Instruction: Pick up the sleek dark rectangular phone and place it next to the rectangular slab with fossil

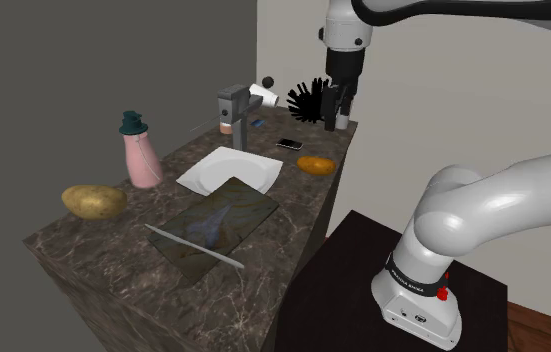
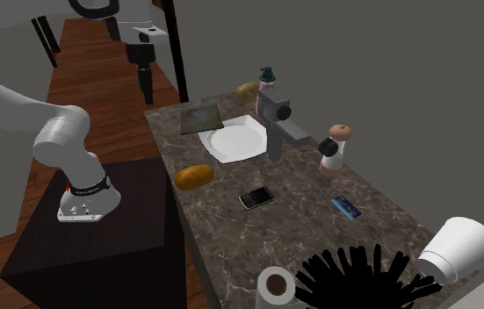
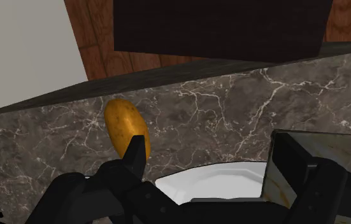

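The black gripper (image 1: 335, 120) hangs high in the air over the edge of the dark stone counter (image 1: 113, 270). Its two fingers (image 3: 134, 153) are apart and nothing is between them. In the wrist view, an orange-brown potato (image 3: 126, 124) lies on the counter just past the fingers, and a white plate (image 3: 225, 181) is close by. The flat slab with the fossil (image 3: 320, 149) lies beside the plate, on the side away from the potato.

The dark phone (image 1: 290, 144) lies flat on the counter. It is near the orange-brown potato and well apart from the slab, with the plate in between. A spiky black brush (image 1: 308, 100) and a white cup (image 1: 263, 93) are past the phone. At the other end of the counter stand a pink bottle (image 1: 141, 150) and a second, paler potato (image 1: 93, 201).
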Action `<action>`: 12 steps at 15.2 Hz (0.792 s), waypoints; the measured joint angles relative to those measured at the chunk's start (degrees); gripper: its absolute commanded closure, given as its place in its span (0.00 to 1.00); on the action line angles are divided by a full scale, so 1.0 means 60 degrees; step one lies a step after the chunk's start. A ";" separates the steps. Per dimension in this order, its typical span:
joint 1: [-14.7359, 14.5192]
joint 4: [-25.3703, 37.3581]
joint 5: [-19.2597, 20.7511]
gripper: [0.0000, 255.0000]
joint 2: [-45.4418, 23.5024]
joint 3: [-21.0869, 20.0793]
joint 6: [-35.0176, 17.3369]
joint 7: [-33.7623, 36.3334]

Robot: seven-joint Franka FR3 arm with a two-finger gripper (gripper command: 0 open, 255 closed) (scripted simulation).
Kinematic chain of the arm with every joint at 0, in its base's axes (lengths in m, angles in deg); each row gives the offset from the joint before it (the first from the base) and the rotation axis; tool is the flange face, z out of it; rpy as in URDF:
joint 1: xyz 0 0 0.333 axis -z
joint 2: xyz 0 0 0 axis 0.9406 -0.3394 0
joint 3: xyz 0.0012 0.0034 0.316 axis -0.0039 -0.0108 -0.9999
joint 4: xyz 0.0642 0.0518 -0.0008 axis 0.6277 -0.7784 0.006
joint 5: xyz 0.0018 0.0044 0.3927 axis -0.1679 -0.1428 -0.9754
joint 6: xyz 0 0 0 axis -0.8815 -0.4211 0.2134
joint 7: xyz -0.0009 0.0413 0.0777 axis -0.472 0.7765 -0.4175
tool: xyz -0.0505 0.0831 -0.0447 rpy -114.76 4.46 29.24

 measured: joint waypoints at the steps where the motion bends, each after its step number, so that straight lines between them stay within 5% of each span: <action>1: 0.0000 0.0000 0.0000 0.00 0.0000 0.0000 0.0000 0.0000; 12: 0.0252 0.0149 0.0745 0.00 -0.2423 0.1842 -0.2416 -0.2240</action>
